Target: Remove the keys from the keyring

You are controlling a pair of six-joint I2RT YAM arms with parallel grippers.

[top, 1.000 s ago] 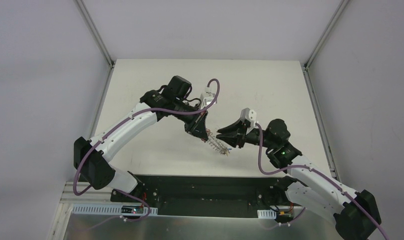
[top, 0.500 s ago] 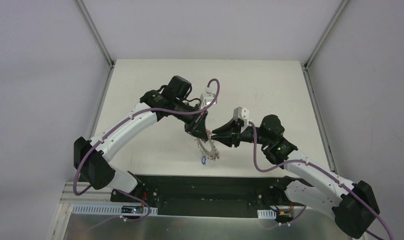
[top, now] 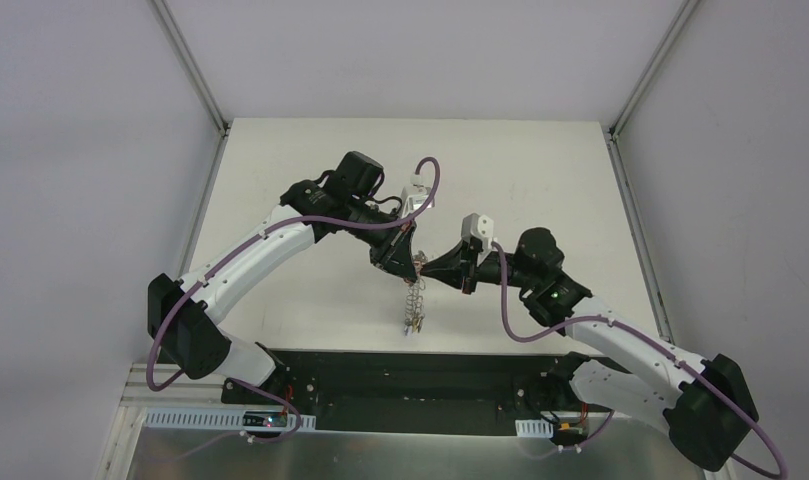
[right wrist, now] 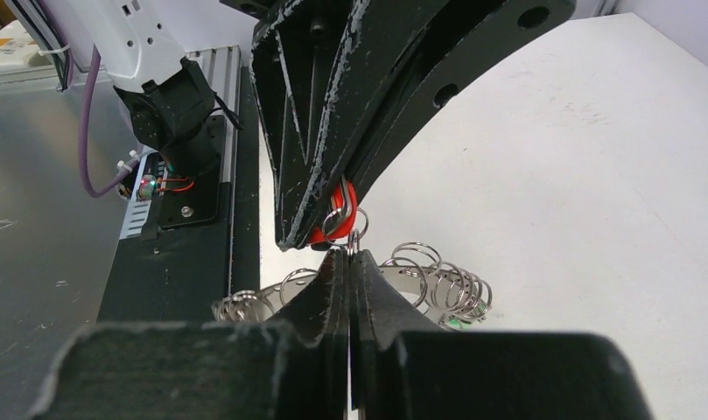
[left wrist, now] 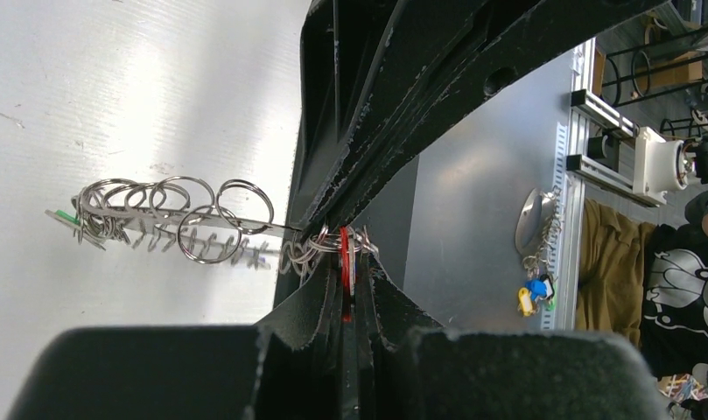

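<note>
The left jaws pinch the red tag [left wrist: 344, 255]; the right jaws pinch a wire loop [right wrist: 354, 236]; a slip might drop the keyring [top: 411, 298].

keyring [left wrist: 171, 219]: shiny metal wire | fingers [right wrist: 389, 311]: matt black, rough-edged | table [left wrist: 114, 87]: matt white

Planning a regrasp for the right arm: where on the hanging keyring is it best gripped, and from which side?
Mid-length on the keyring, below the left gripper pinching the red tag. The coil hangs straight down, so come level from the robot's right, jaws across it; loops there look bare, while keys bunch at the bottom.
</note>
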